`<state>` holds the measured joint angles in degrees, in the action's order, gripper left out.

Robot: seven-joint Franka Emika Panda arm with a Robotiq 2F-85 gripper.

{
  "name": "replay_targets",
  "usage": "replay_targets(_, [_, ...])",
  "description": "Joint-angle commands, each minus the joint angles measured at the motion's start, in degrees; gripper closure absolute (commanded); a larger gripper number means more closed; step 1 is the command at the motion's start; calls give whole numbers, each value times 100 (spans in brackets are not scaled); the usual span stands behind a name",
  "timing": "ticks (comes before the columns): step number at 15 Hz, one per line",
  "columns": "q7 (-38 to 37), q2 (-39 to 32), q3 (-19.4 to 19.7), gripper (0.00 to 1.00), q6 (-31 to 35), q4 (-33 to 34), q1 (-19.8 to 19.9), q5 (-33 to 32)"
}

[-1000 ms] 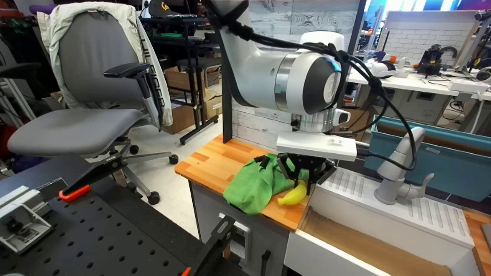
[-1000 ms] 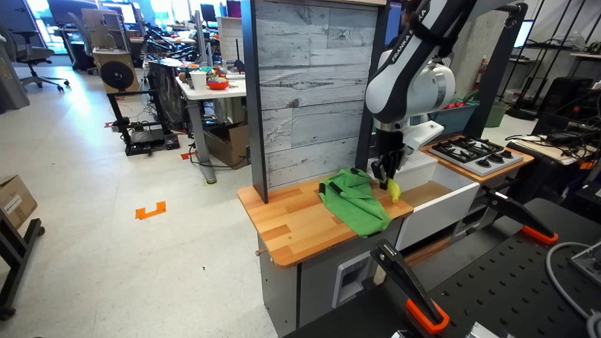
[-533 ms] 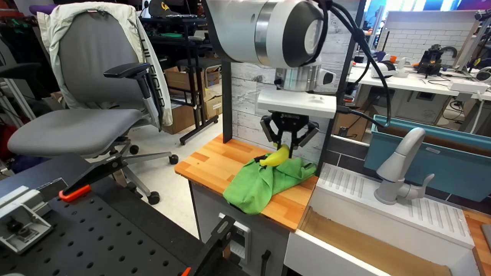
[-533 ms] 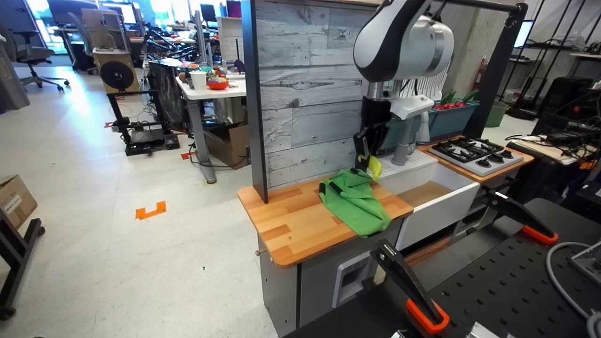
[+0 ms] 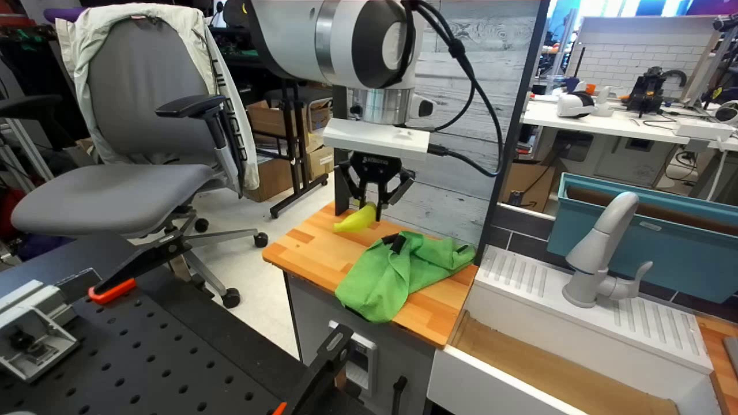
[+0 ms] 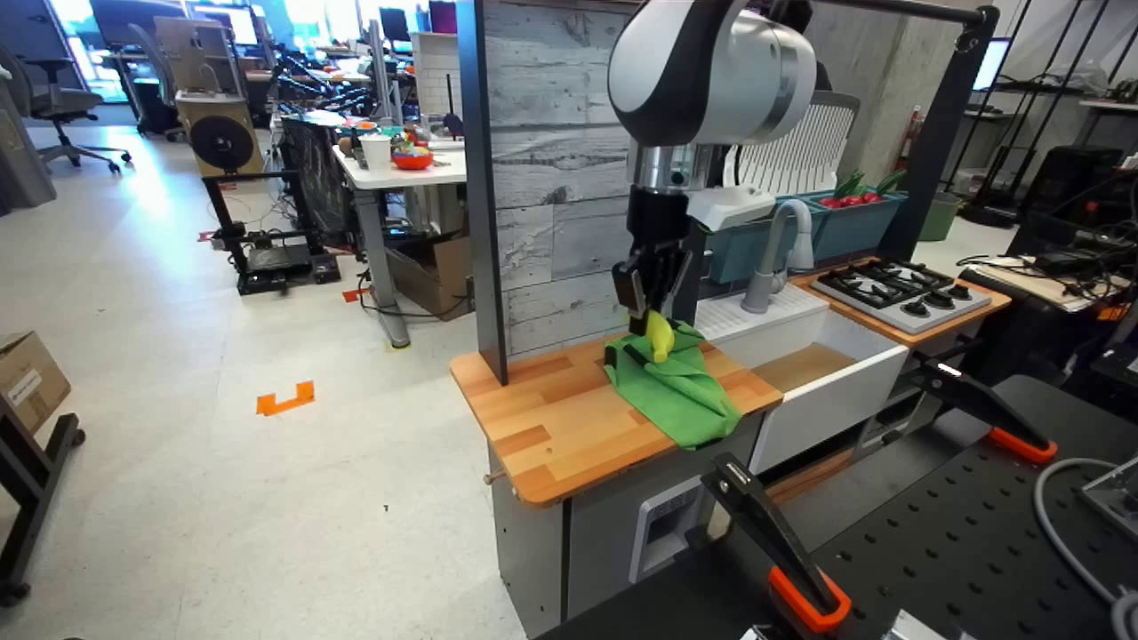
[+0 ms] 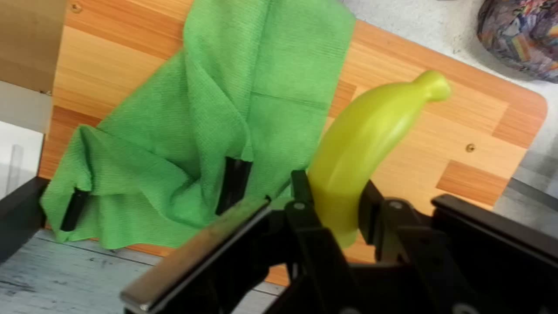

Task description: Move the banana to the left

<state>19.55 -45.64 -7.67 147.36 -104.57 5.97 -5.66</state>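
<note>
My gripper [image 5: 371,211] is shut on the yellow banana [image 5: 353,220] and holds it above the wooden counter [image 5: 314,245]. In the wrist view the banana [image 7: 366,135] sits between the two black fingers [image 7: 335,200], gripped near one end, with its stem end pointing away to the upper right. In an exterior view the banana [image 6: 661,338] hangs from the gripper [image 6: 647,320] in front of the green cloth [image 6: 676,396]. The crumpled green cloth also shows in the wrist view [image 7: 218,87], lying to the left of the banana.
A white sink [image 5: 507,311] with a grey faucet [image 5: 599,248] adjoins the counter. A whitewashed wood panel [image 6: 587,196] rises behind the counter. A stove top [image 6: 898,289] stands past the sink. Black clamps [image 6: 773,542] sit along the near dark table.
My gripper lifted the banana off the counter beside the sink, then carried it over the cloth and leftward along the counter. The green cloth has stayed in place.
</note>
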Motion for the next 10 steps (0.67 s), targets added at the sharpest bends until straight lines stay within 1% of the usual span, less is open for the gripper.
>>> replay_targets(1, [-222,-81,8,93,110,-10,-342,40])
replay_targets(6, [-563,-489,73,93,130,298,-792,-10])
replay_targets(10, [-784,-964,152,93,144,769,-1025,-35])
